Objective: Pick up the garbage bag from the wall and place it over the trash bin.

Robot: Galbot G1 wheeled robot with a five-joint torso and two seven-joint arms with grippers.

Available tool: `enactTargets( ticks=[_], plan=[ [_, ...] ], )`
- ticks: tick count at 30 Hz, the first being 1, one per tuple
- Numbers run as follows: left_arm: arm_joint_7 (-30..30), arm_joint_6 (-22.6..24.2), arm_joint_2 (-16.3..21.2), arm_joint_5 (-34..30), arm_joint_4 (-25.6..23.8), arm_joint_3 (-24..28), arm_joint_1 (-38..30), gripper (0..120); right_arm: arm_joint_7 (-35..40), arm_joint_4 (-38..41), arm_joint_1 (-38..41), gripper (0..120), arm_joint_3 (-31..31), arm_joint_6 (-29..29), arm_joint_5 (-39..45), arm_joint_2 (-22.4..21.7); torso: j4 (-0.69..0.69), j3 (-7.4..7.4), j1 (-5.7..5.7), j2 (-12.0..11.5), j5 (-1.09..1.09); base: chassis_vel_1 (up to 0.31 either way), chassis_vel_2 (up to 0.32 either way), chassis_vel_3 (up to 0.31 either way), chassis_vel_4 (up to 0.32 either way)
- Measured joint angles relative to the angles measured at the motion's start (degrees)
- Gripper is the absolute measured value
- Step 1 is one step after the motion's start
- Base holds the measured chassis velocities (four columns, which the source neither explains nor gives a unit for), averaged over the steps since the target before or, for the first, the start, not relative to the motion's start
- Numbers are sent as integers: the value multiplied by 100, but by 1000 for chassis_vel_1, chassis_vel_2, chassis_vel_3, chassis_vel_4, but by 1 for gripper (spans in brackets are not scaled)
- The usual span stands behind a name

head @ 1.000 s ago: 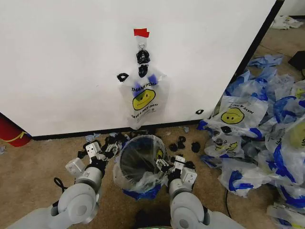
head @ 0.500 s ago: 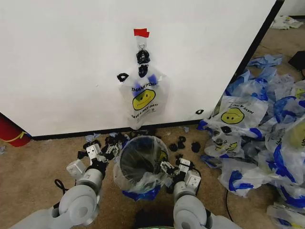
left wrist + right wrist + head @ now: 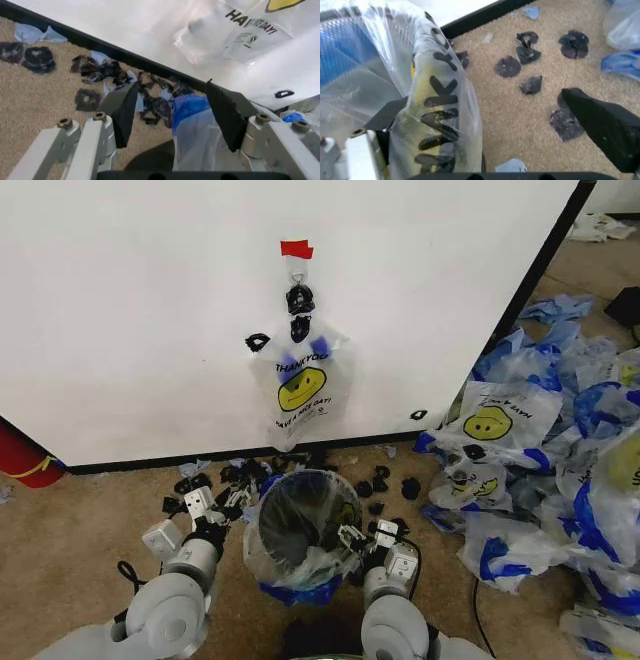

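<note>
**Now: bag draped on bin, both grippers at the rim**

The garbage bag (image 3: 300, 532) is thin see-through plastic with blue edges; it lines the trash bin (image 3: 298, 518) and spills over the rim, blue folds bunched on the carpet at the bin's 6 o'clock. Bin sits on the floor just in front of the wall (image 3: 150, 300). An identical bag (image 3: 301, 385) with a yellow smiley and "THANK YOU" print hangs from the hook (image 3: 297, 277) under the red tape strip (image 3: 296, 248).

Left gripper (image 3: 222, 502) is at the bin's 9 o'clock, fingers spread, holding nothing. Right gripper (image 3: 352, 536) is at the bin's 3–4 o'clock, fingers apart with the bagged rim between them, not clamped.

Versus 1 s ago: the right gripper has dropped lower and closer to the robot's body; bag and bin have shifted slightly toward 3 o'clock, with more blue showing at the far rim. Left gripper is barely changed.

Left wrist view adds the spread left gripper (image 3: 172, 114) pads with a blue fold of the bag (image 3: 192, 123) between them, untouched, plus the wall's black edge and black scraps (image 3: 90, 99) on the carpet. Right wrist view shows the black lettering on the bag (image 3: 437, 112) stretched over the mesh rim, one finger (image 3: 605, 133) outside on the carpet side, the other against the plastic.

A pile of spare bags (image 3: 540, 470) lies at the bin's 2–3 o'clock.
</note>
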Motion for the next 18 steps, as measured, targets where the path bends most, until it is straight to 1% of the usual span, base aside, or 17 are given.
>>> enactTargets(
  ticks=[6, 13, 18],
  plan=[
    [23, -10, -13, 10, 30, 7, -6, 59, -44, -68, -3, 94, 3, -11, -41, 66, 0, 0, 0, 0, 1, 0, 0, 0, 0],
    [53, -13, 11, 23, 72, 13, -30, 59, 2, -48, -75, 93, 3, -104, -183, 47, 0, 1, 0, 0, 1, 0, 0, 0, 0],
    [69, -17, -2, 34, 83, 20, -22, 59, 10, -33, -107, 93, 25, -50, -282, 43, 1, 2, 0, 0, 1, 0, 0, 0, 0]
  ],
)
